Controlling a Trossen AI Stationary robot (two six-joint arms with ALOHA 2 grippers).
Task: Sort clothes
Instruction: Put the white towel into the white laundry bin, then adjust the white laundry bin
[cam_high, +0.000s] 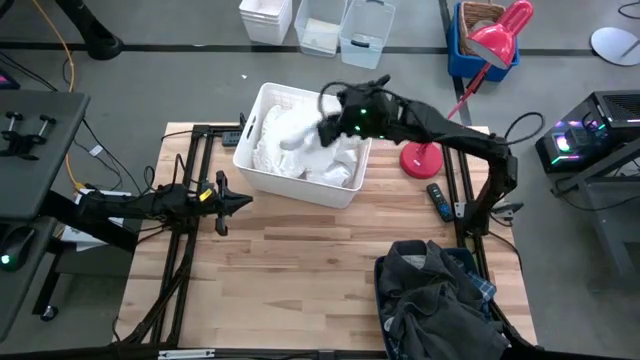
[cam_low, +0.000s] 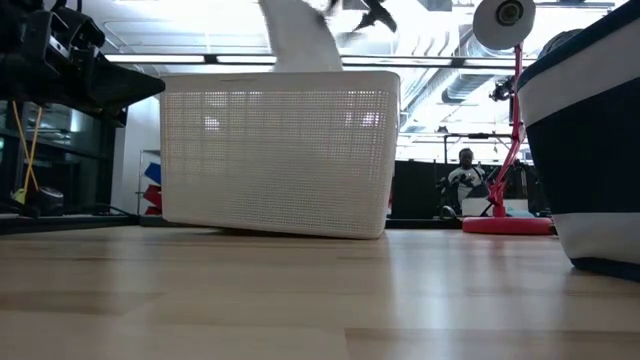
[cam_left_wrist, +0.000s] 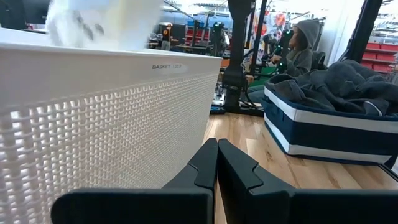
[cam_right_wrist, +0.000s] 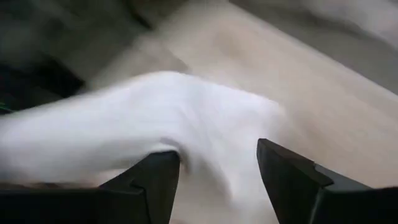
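Right gripper: hovering over the white basket near the worktop's far edge; its fingers are spread open, letting go of a white garment, which is above the basket's contents. In the right wrist view the fingers are sitting on either side of the white cloth.
White clothes: lying heaped inside the basket; the released piece is showing above the rim in the low view.
Dark clothes: charcoal grey fabric piled in the navy bin at the worktop's near right corner, spilling over its rim.
Left gripper: waiting near the left edge of the worktop, pointing toward the basket's near wall; jaws clenched together, gripping nothing.
Red lamp: standing just right of the basket, by the far right corner.
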